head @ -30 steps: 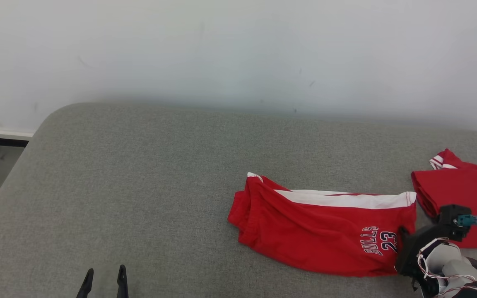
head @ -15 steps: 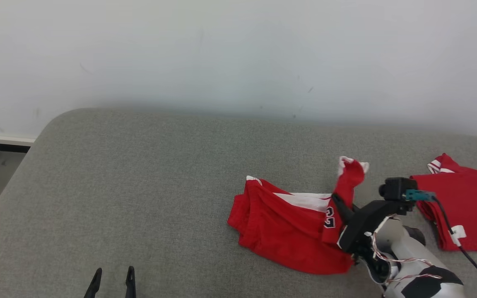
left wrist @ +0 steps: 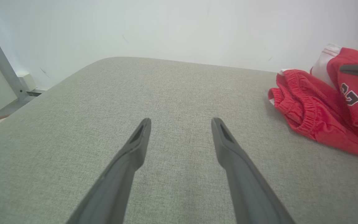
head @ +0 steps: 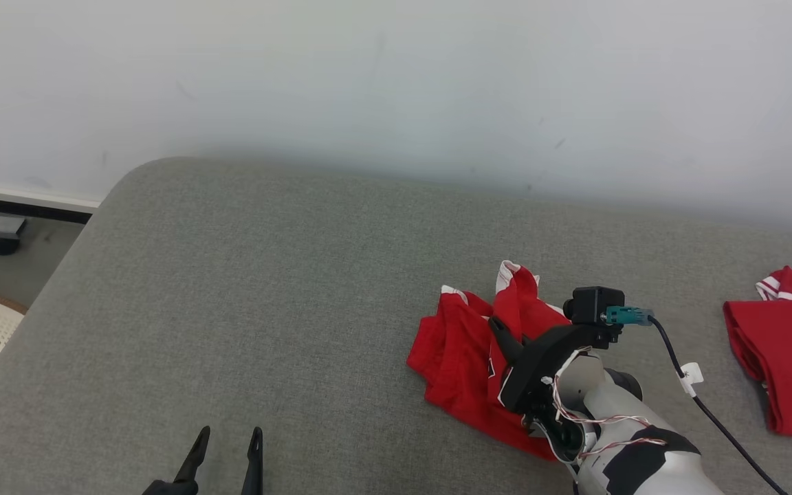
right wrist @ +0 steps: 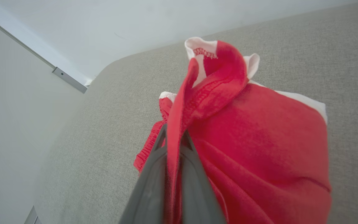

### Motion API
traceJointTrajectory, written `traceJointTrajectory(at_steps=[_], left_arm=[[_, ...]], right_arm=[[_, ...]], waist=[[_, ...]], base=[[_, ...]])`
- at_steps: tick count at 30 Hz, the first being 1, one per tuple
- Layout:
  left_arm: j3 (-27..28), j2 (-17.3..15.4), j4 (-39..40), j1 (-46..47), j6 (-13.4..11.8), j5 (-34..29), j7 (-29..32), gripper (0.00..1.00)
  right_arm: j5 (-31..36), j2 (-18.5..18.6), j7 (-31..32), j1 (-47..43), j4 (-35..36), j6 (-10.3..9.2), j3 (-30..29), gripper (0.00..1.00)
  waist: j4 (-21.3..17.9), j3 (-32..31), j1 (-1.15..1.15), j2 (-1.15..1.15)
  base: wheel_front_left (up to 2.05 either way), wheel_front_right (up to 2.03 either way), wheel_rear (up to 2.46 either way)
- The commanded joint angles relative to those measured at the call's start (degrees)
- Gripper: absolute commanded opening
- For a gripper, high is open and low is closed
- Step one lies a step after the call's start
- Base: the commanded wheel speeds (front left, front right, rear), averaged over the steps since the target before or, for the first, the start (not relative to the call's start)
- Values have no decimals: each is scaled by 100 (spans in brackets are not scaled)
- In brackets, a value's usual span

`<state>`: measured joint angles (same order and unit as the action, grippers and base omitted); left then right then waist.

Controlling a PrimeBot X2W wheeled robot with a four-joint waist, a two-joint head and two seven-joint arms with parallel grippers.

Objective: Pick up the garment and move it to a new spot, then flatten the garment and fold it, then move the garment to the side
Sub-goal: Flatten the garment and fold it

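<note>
Right tool [right wrist: 173, 136] clamped on the raised hem [right wrist: 217, 63], a sound hold, of red jersey shorts with white trim [head: 454, 354], probably light and floppy; left tool [left wrist: 180, 123] apart above grey fabric cushion [left wrist: 166, 84].

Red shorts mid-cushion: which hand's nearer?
Right. The right hand is shut on the shorts, holding one end raised; the left hand is open over bare cushion, well apart on their left.

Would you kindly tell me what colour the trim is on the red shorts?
White trim along the red shorts; the right wrist view shows it best.
</note>
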<state>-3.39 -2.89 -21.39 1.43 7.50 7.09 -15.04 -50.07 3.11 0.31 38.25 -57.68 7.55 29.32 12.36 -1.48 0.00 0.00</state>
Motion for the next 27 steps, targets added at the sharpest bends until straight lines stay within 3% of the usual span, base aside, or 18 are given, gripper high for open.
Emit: traceJointTrajectory(at_steps=[1, 11, 12, 13, 14, 23, 27], left_arm=[[-16, -1, -15, 60, -7, 61, -12, 100], [-212, 1, -113, 251, -8, 153, -12, 100], [-216, 1, -123, 249, -8, 164, -12, 100], [-218, 0, -136, 249, -9, 174, -12, 100], [-213, 0, -145, 257, -14, 180, -12, 100], [-95, 0, -102, 114, -51, 202, -12, 100], [-44, 0, -53, 67, -55, 198, -12, 100]], right_arm=[[-28, -17, -52, 66, -48, -11, 27, 0], [-862, -23, -278, 194, -343, -11, 843, 0], [-937, -22, -314, 215, -373, -11, 926, 4], [-994, -22, -355, 242, -392, -11, 1006, 28], [-1050, -23, -395, 260, -374, -11, 1089, 97], [-1177, -6, -1172, 599, -353, -11, 1434, 100], [-1029, 347, -1422, 659, -360, -11, 1390, 100]], waist=[[82, 66, 0, 0], [225, 167, 0, 0], [229, 166, 0, 0], [229, 164, 0, 0], [222, 158, 0, 0], [21, 72, 0, 0], [-57, 68, 0, 0]], base=[[0, 0, 0], [0, 0, 0], [0, 0, 0], [0, 0, 0], [0, 0, 0], [0, 0, 0], [0, 0, 0]])
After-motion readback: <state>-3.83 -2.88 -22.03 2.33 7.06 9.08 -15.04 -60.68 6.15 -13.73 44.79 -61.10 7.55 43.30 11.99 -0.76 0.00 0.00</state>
